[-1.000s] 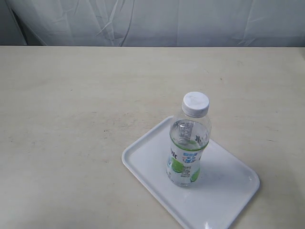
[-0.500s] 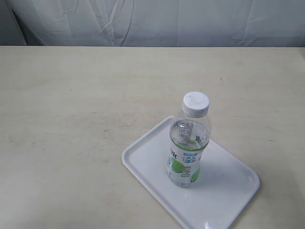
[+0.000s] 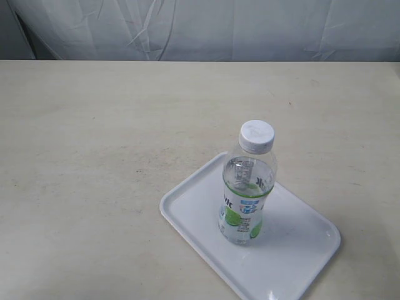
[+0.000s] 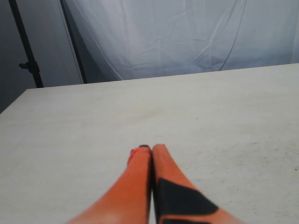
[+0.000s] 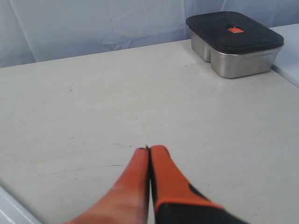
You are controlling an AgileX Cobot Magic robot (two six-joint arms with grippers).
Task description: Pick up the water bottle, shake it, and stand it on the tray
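The water bottle (image 3: 247, 187) stands upright on the white tray (image 3: 300, 250) at the lower right of the exterior view, white cap on top, lime label facing the camera. No gripper appears in that view and nothing touches the bottle. In the left wrist view my left gripper (image 4: 151, 148) is shut, its orange fingers pressed together above bare table with nothing between them. My right gripper (image 5: 149, 149) is likewise shut and empty in the right wrist view, where a white edge of the tray (image 5: 8, 207) shows at one corner.
A steel lunch box with a dark lid (image 5: 233, 42) sits on the table far ahead of the right gripper. A white cloth backdrop (image 3: 200, 28) hangs behind the table's far edge. A dark stand pole (image 4: 27, 46) rises beyond the table's corner.
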